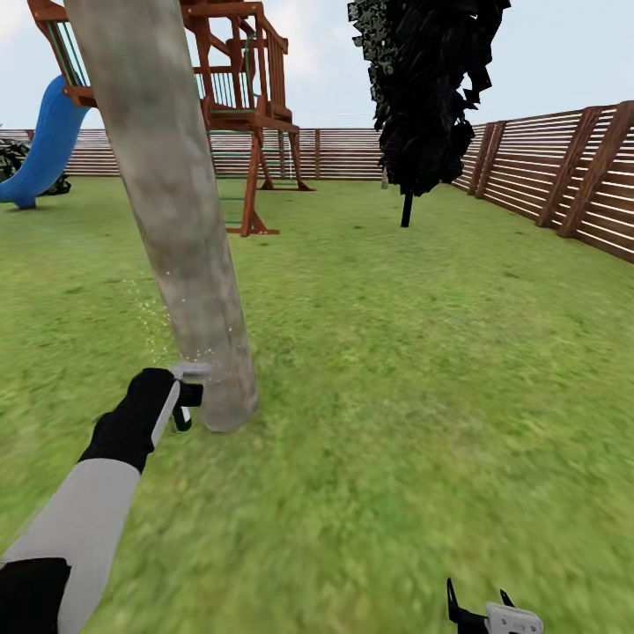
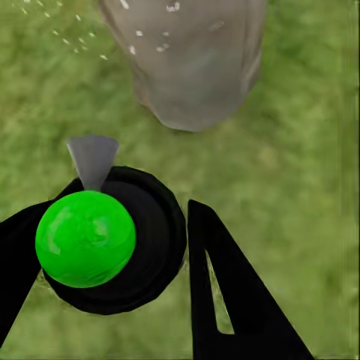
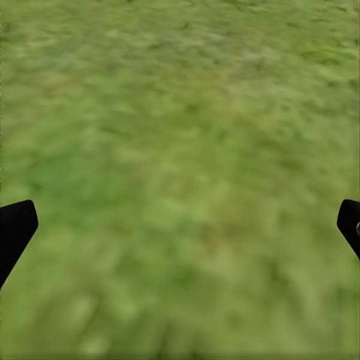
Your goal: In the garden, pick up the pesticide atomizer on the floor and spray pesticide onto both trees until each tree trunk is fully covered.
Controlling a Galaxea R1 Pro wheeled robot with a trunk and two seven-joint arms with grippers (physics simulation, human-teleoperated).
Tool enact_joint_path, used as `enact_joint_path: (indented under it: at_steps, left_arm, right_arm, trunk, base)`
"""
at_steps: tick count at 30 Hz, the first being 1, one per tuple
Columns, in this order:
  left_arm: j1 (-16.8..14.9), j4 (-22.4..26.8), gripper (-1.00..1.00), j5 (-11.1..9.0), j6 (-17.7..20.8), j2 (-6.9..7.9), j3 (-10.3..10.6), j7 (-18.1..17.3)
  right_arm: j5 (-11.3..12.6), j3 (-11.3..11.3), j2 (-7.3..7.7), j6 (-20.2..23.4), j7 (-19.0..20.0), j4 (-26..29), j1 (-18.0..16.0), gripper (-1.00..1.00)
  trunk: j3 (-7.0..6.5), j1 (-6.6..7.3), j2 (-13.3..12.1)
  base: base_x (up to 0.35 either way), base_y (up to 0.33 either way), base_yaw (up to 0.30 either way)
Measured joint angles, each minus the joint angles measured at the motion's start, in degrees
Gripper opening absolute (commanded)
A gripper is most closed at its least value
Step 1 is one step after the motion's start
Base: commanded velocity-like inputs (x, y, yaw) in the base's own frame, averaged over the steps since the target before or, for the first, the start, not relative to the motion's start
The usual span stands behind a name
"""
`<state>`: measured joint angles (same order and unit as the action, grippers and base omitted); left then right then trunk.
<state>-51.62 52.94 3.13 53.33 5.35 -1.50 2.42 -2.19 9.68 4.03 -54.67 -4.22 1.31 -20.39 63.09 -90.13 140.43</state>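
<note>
1. Left gripper (image 2: 127, 255) pinches the pesticide atomizer (image 2: 101, 244): green ball body on a black collar between the two black fingers, grey nozzle (image 2: 93, 159) aimed at the base of the near tree trunk (image 1: 180, 229). In the head view the atomizer (image 1: 187, 387) sits at about 9 o'clock of the trunk base, just beside the bark.
2. Risk: nozzle is very close to the trunk. Any forward creep of the arm likely knocks the atomizer against the bark and twists it in the grip.
3. Risk: grip looks off-centre in the left wrist view, ball toward one finger. A bump could roll it out onto the grass floor (image 1: 379, 370).
4. Risk: pesticide (image 1: 145, 308) specks drift at roughly 9 o'clock of the trunk, some over grass rather than bark. A few white specks show on the trunk (image 2: 154, 41). Aim that low and sideways probably leaves the upper trunk and far side uncovered.
5. Risk: trunk leans and runs out the top of the head view, so coverage higher up can't be checked from here.
6. Second tree (image 1: 423, 97) stands well apart at about 1 o'clock near the fence (image 1: 563, 167), untouched as far as I can tell. Driving there with the atomizer held low risks dragging it on the grass.
7. Right gripper (image 3: 180, 225) is spread wide, holding nothing, over bare grass; in the head view it sits at 5 o'clock (image 1: 480, 608). Low hazard.
</note>
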Motion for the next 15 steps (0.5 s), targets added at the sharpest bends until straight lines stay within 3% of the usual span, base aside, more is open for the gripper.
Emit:
enact_joint_path:
  at_steps: [2, 4, 7, 9, 11, 12, 14, 15]
  left_arm:
    - [-0.32, 2.73, -1.00, 0.35, 2.64, -1.91, 0.06, 0.05]
    - [-0.82, 4.86, -1.00, 1.22, 3.99, -1.76, -0.19, 0.08]
    - [-1.36, 5.17, -1.00, 1.27, 4.38, 3.05, -0.57, -0.12]
    - [-1.14, 5.46, -1.00, 0.18, 4.39, 3.91, -0.20, -0.25]
    - [-1.32, 5.90, -1.00, -0.33, 4.45, 2.00, -0.03, -0.29]
    - [-1.41, 6.04, -1.00, -0.34, 4.47, 0.35, 0.04, -0.30]
    - [-1.26, 6.10, -1.00, 0.32, 4.49, -0.72, 0.08, -0.28]
    - [-1.04, 6.08, -1.00, 0.64, 4.50, -0.51, 0.08, -0.26]
  right_arm:
    - [0.00, 0.00, 0.01, 0.00, 0.00, 0.01, 0.00, 1.00]
    - [-0.01, -0.01, 0.02, 0.00, 0.00, 0.01, 0.00, 1.00]
    - [-0.01, -0.01, 0.02, 0.00, 0.00, 0.00, 0.00, 1.00]
    - [-0.01, -0.01, 0.00, 0.00, 0.00, 0.00, 0.00, 1.00]
    - [0.00, 0.00, 0.01, 0.00, 0.00, 0.01, 0.00, 1.00]
    - [0.00, 0.00, 0.01, 0.00, 0.00, 0.01, 0.00, 1.00]
    - [-0.01, -0.01, 0.02, 0.00, 0.00, 0.01, 0.00, 1.00]
    - [-0.01, -0.01, 0.02, 0.00, 0.00, 0.01, 0.00, 1.00]
  trunk:
    - [0.00, 0.00, 0.00]
    - [0.00, 0.00, 0.00]
    - [0.00, 0.00, 0.00]
    - [0.00, 0.00, 0.00]
    - [0.00, 0.00, 0.00]
    - [0.00, 0.00, 0.00]
    - [0.00, 0.00, 0.00]
    - [0.00, 0.00, 0.00]
  base:
    - [0.000, 0.000, 0.000]
    - [0.000, 0.000, 0.000]
    - [0.000, 0.000, 0.000]
    - [0.000, 0.000, 0.000]
    - [0.000, 0.000, 0.000]
    - [0.000, 0.000, 0.000]
    - [0.051, 0.000, 0.000]
    - [0.241, 0.042, 0.000]
